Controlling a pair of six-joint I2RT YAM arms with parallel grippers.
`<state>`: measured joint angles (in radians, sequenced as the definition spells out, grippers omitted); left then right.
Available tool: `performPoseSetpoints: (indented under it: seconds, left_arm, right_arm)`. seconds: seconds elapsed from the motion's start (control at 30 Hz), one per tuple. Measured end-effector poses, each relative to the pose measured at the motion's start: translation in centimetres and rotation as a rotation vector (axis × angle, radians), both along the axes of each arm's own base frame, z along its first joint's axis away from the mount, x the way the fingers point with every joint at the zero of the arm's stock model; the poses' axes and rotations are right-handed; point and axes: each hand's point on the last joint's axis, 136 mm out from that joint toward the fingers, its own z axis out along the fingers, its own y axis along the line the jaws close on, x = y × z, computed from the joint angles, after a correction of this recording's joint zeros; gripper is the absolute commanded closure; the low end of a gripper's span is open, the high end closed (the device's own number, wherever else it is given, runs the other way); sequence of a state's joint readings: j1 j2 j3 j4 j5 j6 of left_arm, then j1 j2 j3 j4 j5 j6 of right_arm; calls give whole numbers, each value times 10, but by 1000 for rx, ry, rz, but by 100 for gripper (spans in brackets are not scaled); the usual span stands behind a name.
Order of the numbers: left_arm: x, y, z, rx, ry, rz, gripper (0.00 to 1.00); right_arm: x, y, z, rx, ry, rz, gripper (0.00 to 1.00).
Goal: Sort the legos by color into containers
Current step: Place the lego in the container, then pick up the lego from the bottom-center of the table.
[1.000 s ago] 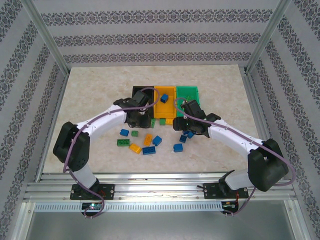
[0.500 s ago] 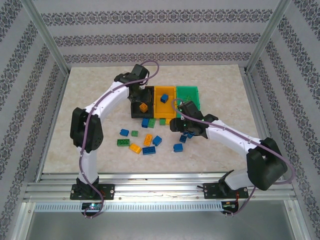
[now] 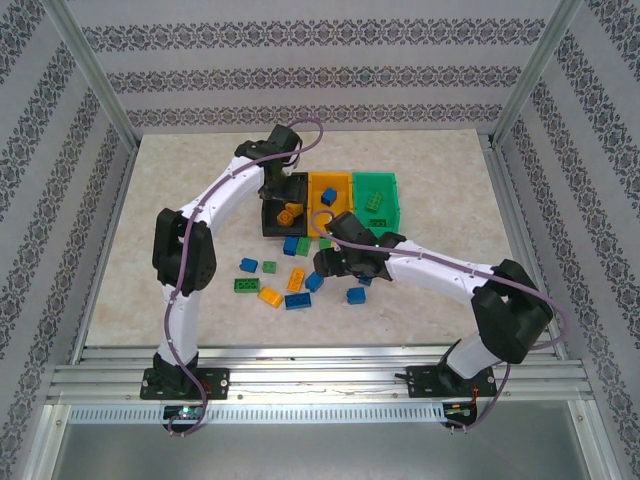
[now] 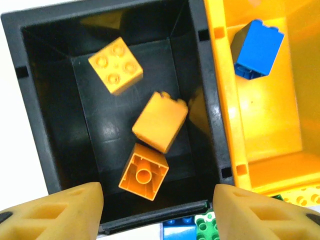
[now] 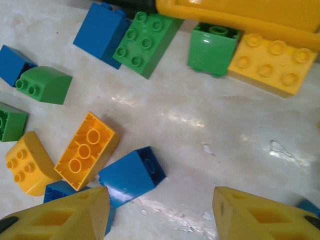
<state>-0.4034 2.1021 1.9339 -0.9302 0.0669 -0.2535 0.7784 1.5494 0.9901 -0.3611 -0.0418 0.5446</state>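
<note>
Toward 12 o'clock from the loose legos (image 5: 86, 150), the black bin (image 4: 35, 100), orange bin (image 4: 226, 75) and green bin (image 3: 393, 195) sit in a row. Three yellow-orange bricks lie in the black one: studs up at 11 o'clock (image 4: 116, 65), one tilted at centre, one hollow side up at 6. A blue brick (image 4: 257, 49) lies in the orange bin. The left gripper (image 4: 157, 202) hangs above the black bin, spread and empty. The right gripper (image 5: 160, 210), spread and empty, hangs over blue, green and yellow bricks scattered on the table (image 5: 200, 130).

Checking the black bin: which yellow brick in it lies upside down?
The brick nearest the left gripper, hollow underside up; the other two show studs or a side.
</note>
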Motion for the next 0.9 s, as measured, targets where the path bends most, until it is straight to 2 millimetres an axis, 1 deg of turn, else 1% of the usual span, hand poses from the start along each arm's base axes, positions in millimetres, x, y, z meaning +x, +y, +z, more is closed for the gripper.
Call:
performPoseSetpoints:
  seconds: [0.07,0.17,0.23,0.4,0.47,0.57,0.73,0.8,0.9]
  left_arm:
    - [-10,3,-6,4,20,-1,40]
    - [-30,11,-12,-11,46,10,40]
    - [-43,18,-10,-44,48,29,40]
    - [-65,32,2,-146,6,85,40]
    - [-73,35,3,-184,-6,105,40]
    - [-85,41,-7,-231,2,139,40]
    - [-105,54,-33,-265,54,196,40]
    - [-110,56,-37,-274,64,207,40]
    - [-113,54,-36,-297,61,207,40]
  right_arm:
    - [-1,8,-2,-3,5,16,43]
    - [-2,21,-4,-6,9,38,42]
    - [-2,31,-4,-3,10,56,42]
    - [-5,52,-6,1,16,95,43]
    - [-6,58,-9,0,26,108,42]
    - [-10,64,-17,-9,43,125,42]
    - [-13,80,-26,-16,66,153,43]
    - [-12,86,-31,-22,77,158,43]
    - [-9,91,-40,-37,98,148,43]
